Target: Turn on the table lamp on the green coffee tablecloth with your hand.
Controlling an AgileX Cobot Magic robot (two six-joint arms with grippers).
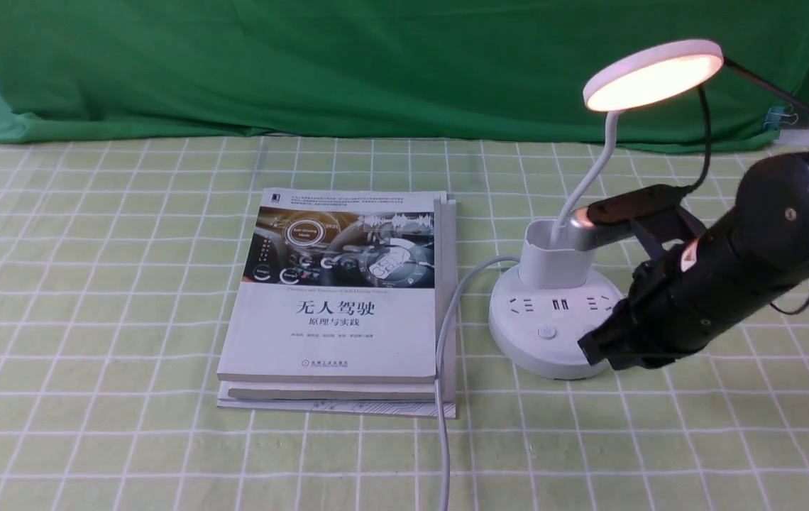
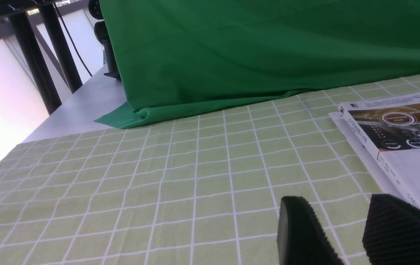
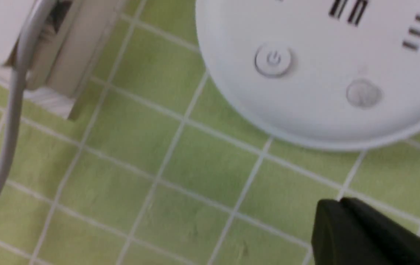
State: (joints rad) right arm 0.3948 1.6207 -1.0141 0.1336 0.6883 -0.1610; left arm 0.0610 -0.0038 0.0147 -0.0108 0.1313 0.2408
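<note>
The table lamp (image 1: 553,284) is being shown standing on the green coffee tablecloth (image 1: 92,284), just right of the book (image 1: 337,326), with its disc head (image 1: 653,74) glowing, so the task is being judged as done. The right hand (image 1: 592,351) is being held on the lamp's far side from the book, fingers pressed together and gripping nothing, its tip just off the rim of the base (image 1: 539,341); in the right wrist view, cloth is being seen between the two. The left gripper (image 2: 342,224) is being held parted and empty, low beside the book. A second press on either button (image 3: 273,60) is being risked, which would probably put the light out. A sideways brush could shove the light base toward the book.
</note>
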